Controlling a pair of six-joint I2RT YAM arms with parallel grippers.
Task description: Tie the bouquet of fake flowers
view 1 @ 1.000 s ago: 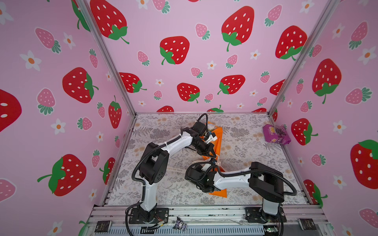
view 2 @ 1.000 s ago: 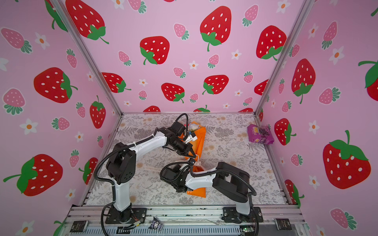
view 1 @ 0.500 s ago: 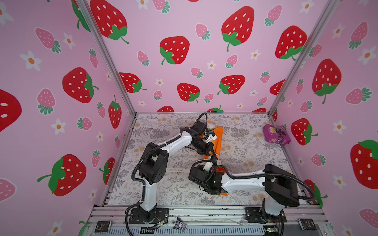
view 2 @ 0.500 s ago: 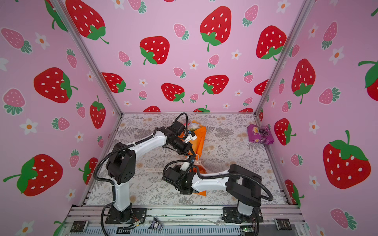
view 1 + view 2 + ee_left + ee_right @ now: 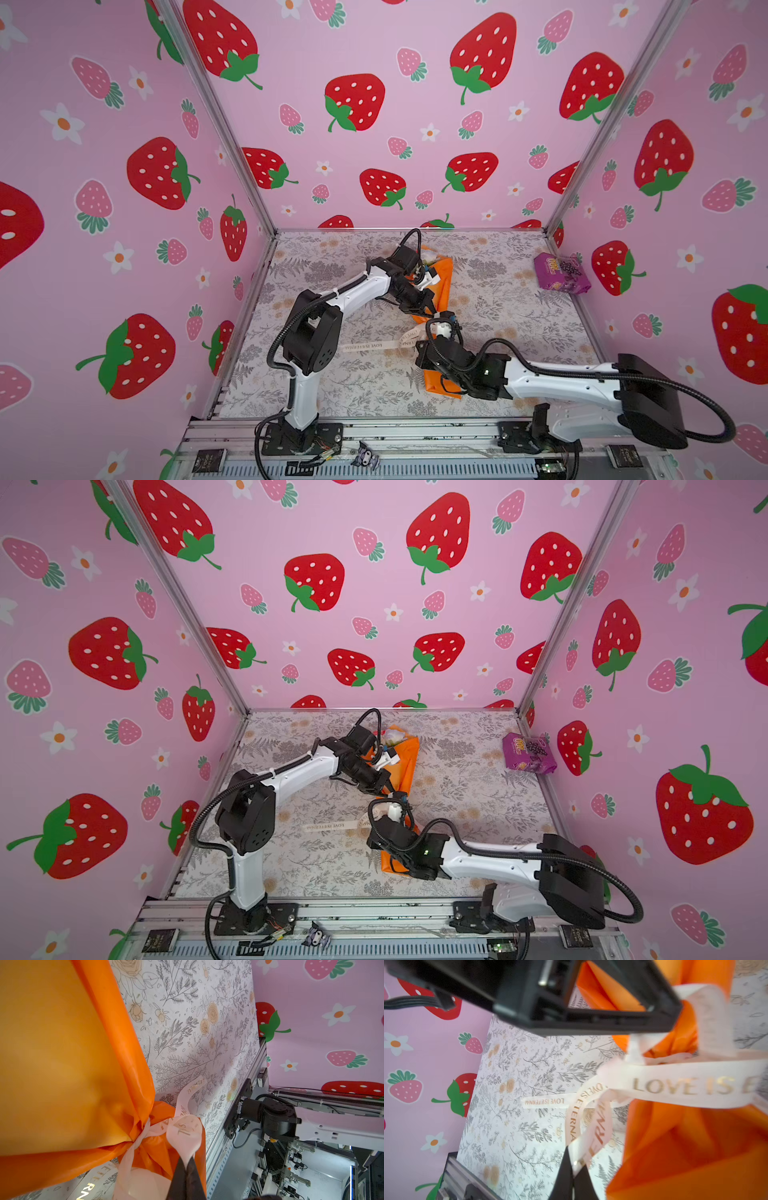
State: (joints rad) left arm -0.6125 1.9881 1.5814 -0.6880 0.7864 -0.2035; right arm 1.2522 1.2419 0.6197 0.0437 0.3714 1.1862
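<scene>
The left end effector (image 5: pixel 186 1169) is closed on a loop of the cream ribbon (image 5: pixel 185 1132), its two dark fingertips pinched together right beside the cinched waist of the bouquet (image 5: pixel 62 1064). The right end effector (image 5: pixel 573 1172) is likewise clamped on a strand of that ribbon, on the waist's other side and closer to the bouquet's foot. The ribbon is wound tightly around the waist, gathering the orange paper into creases. In both top views the bouquet (image 5: pixel 444 274) (image 5: pixel 409 752) lies flat on the floral-printed surface (image 5: pixel 332 386). Its open mouth points to the back wall and its foot to the front rail, and both arms cross over its middle. Pale blooms show at the mouth. One printed tail of ribbon (image 5: pixel 365 346) lies flat on the surface, running out left from the bouquet's waist. A purple snack packet (image 5: pixel 559 274) lies well apart to the bouquet's right, against the side wall.
</scene>
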